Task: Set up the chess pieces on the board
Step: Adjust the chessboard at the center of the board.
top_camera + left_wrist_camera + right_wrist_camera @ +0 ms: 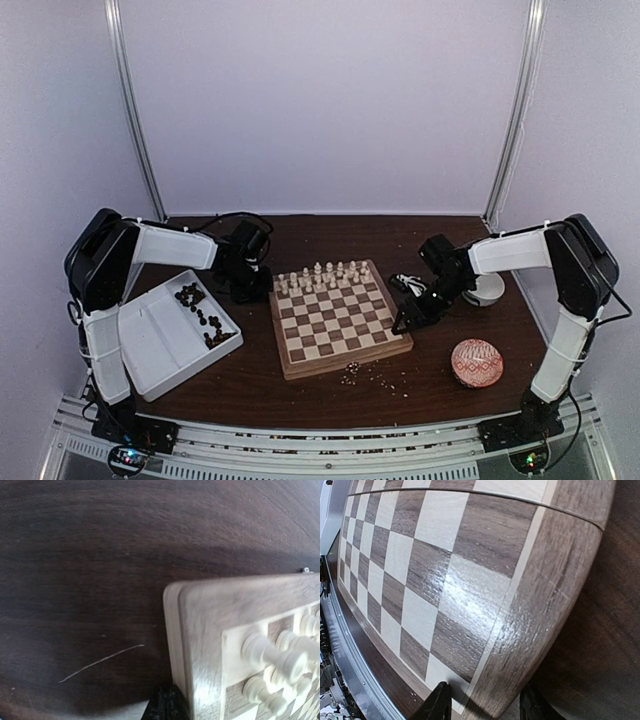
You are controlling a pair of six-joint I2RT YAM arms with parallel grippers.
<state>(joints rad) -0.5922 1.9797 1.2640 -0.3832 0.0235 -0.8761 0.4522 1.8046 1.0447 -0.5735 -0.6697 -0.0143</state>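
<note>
Dark wooden table, pale lilac walls

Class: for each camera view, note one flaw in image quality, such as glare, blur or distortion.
Top view: sharp, but the white pieces look tiny. Left wrist: those pieces are blurred. Right wrist: glare on the board, its edge bowed.

Lab test booth (white walls, metal rails)

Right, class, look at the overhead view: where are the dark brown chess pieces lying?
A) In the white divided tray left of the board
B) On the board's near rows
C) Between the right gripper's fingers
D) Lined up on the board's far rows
A: the dark brown chess pieces lie clustered in the white tray, while the board carries only cream pieces, on its far rows.
</note>
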